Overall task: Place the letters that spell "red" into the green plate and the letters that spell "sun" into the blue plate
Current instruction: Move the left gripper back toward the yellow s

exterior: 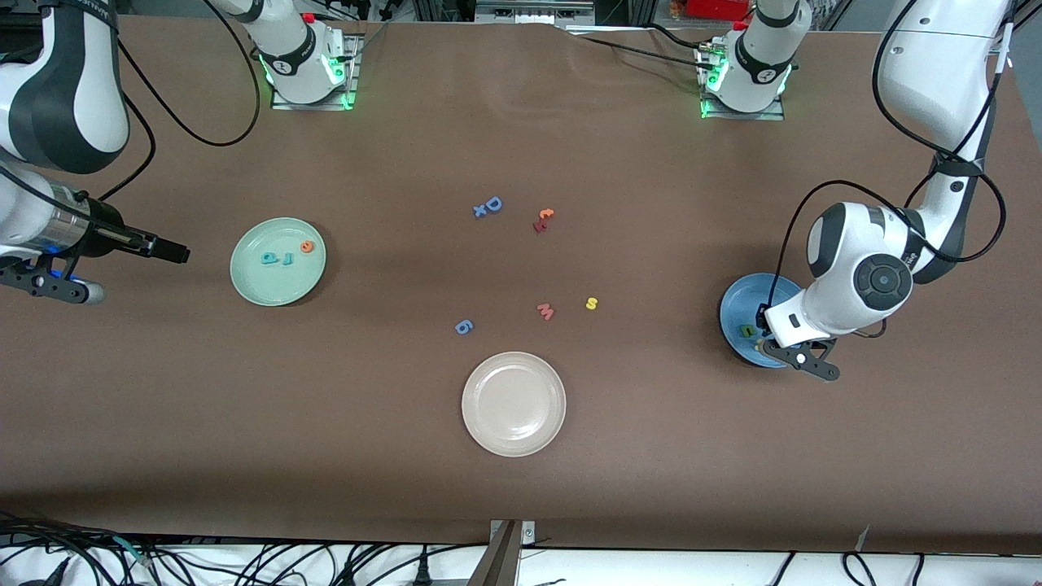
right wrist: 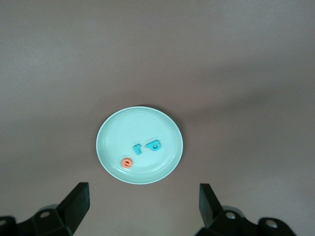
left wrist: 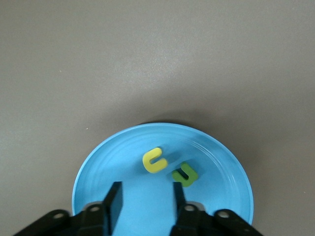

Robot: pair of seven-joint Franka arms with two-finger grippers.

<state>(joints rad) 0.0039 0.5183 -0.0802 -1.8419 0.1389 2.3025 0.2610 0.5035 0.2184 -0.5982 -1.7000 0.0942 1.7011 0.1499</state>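
Yellow "u" [left wrist: 154, 160] on blue plate [left wrist: 98, 167], just beside left claw [left wrist: 145, 204] (fingers apart, empty)

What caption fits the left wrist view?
Left gripper open over the blue plate, yellow letter and green letter inside.

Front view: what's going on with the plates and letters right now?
Two arms sort foam letters. The left gripper is over the blue plate, fingers open and empty; the yellow u and green n lie in it. The yellow s is on the table, not yet moved. The green plate holds the r, d and e. The right gripper waits open above it.
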